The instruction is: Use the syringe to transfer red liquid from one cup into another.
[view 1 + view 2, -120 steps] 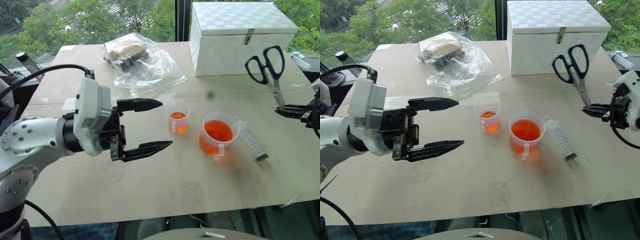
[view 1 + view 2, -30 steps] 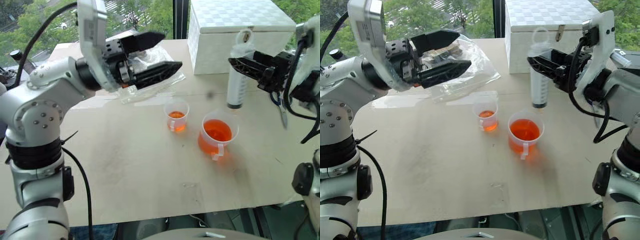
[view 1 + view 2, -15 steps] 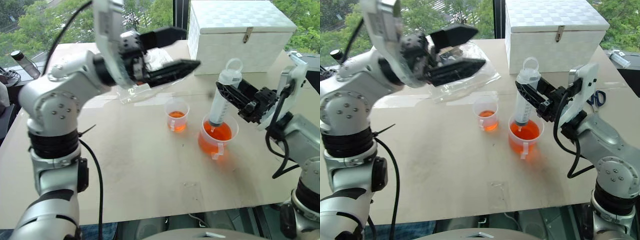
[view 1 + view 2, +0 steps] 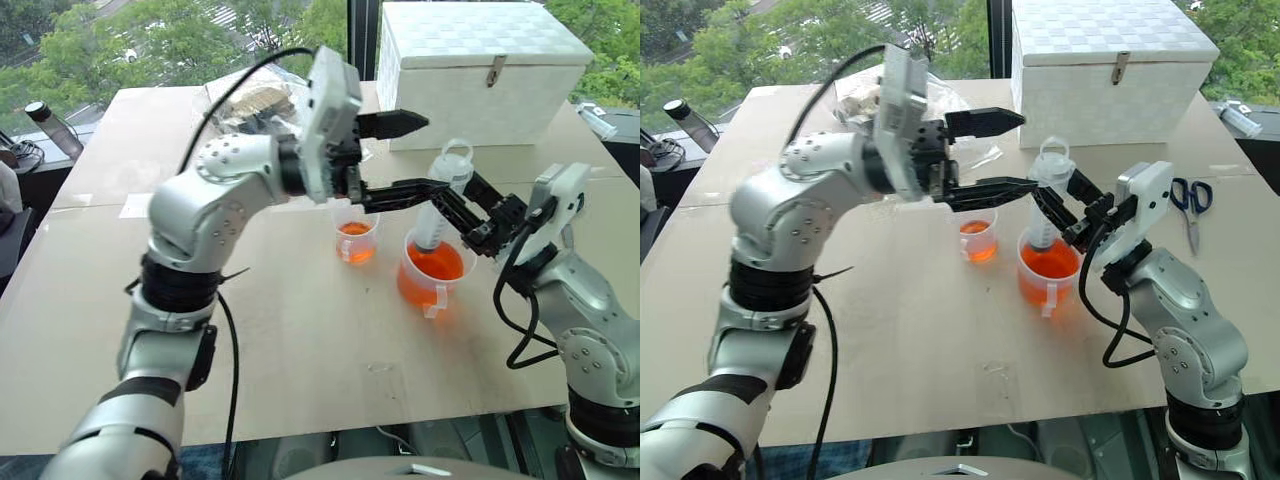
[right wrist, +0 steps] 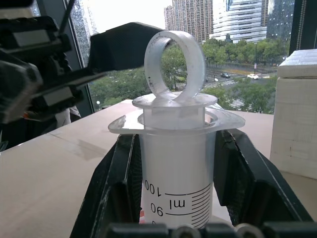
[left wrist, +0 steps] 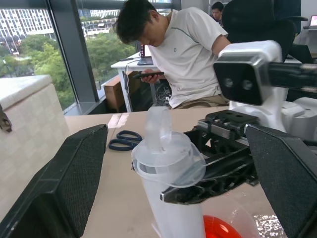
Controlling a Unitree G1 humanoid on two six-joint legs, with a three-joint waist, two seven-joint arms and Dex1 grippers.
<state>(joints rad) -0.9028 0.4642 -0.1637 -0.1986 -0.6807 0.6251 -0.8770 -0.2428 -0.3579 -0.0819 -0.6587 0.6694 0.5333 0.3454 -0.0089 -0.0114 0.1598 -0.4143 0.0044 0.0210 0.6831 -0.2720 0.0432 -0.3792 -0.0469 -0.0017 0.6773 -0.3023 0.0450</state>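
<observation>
My right gripper (image 4: 447,208) is shut on the barrel of the clear syringe (image 4: 438,212), holding it tilted with its tip down in the red liquid (image 4: 436,264) of the wide handled cup (image 4: 410,290). The syringe's looped white plunger end (image 6: 159,127) stands pushed in, between the two fingers of my open left gripper (image 4: 432,152), which reaches in level from the left without touching it. The smaller narrow cup (image 4: 355,235), holding a little red liquid, stands just left of the wide cup, under my left gripper. In the right wrist view the syringe (image 5: 177,168) sits between black fingers (image 5: 113,188).
A white box (image 4: 480,70) stands at the back right and a plastic bag (image 4: 250,100) at the back, behind my left arm. Blue-handled scissors (image 4: 1188,200) lie at the right. A seated person (image 6: 183,49) is beyond the table's right side.
My right gripper has brought the syringe down from above the table until its tip sits in the wide cup. My left gripper has swung right and down to flank the plunger end.
</observation>
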